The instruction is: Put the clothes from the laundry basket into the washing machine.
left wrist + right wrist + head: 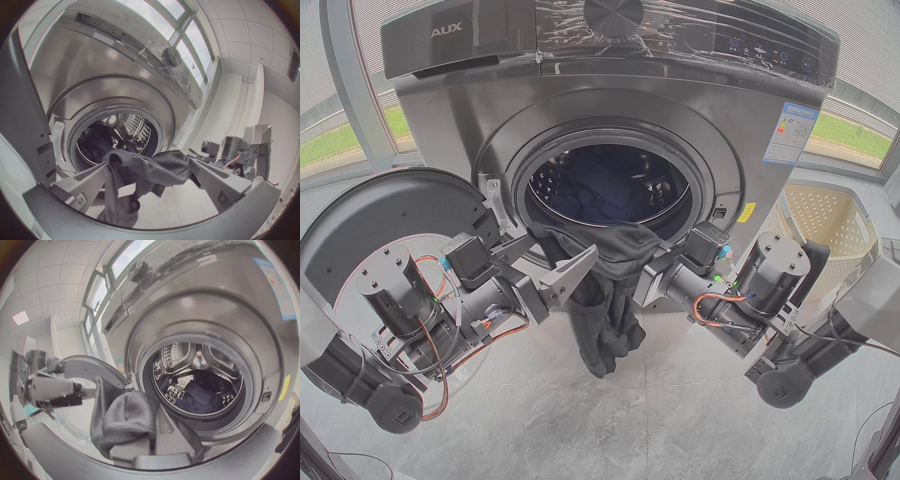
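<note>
A dark garment point(606, 294) hangs in front of the washing machine's round opening point(609, 181), its lower part dangling toward the floor. My right gripper point(650, 267) holds its upper edge from the right; in the right wrist view the gripper point(160, 418) is shut with grey-black fabric point(125, 421) draped over it. My left gripper point(562, 244) stands open just left of the garment. In the left wrist view its fingers point(90, 179) are spread wide, and the cloth point(147, 170) stretches across the gap, touching one fingertip. Dark blue clothes point(201, 393) lie in the drum point(600, 194).
The machine's door point(381, 206) is swung open to the left, beside my left arm. A cream perforated laundry basket point(831, 215) stands right of the machine, behind my right arm. Grey tiled floor point(600, 412) lies below the garment.
</note>
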